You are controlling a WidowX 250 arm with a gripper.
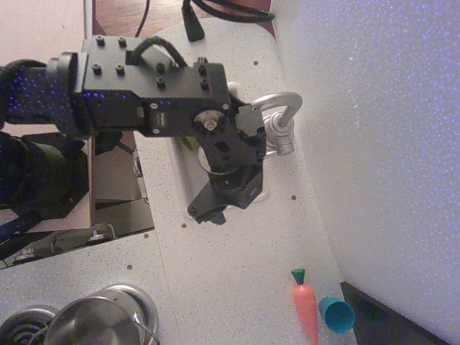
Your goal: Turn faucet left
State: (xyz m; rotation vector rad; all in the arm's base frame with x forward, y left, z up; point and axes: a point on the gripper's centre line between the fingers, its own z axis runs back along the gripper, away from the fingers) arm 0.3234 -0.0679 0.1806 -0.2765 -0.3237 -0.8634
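The faucet (pixel 279 122) is a small shiny silver tap with a curved gooseneck spout, standing at the back edge of the sink near the white wall. Its spout arcs toward the left, and part of it is hidden behind my arm. My gripper (pixel 207 212) hangs over the sink, to the lower left of the faucet and apart from it. Its black fingertips (pixel 195 210) point down and left and sit close together. I see nothing held between them, and the angle hides whether they are shut.
The sink (pixel 188 167) is mostly hidden under my arm. An orange toy carrot (pixel 306 310) and a teal cup (pixel 336 315) lie at the front right. A steel pot (pixel 100 325) stands on a burner at the bottom left. A white foam wall (pixel 388 144) lines the right side.
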